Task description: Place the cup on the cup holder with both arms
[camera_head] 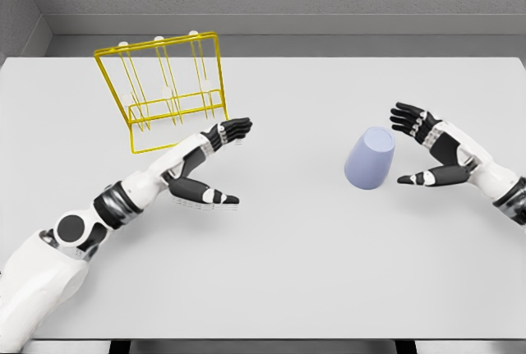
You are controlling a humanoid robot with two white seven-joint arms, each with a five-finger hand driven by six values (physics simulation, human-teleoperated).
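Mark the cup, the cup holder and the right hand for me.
cup (369, 158), head view, middle of its lavender side wall.
cup holder (157, 44), head view, top bar of the yellow wire frame.
right hand (427, 150), head view, open palm facing the cup.

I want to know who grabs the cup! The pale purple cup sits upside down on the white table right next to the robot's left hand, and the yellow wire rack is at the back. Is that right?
Almost. The head view shows the pale purple cup upside down on the white table beside the right hand, not the left hand. The yellow wire rack is at the back, as you said.
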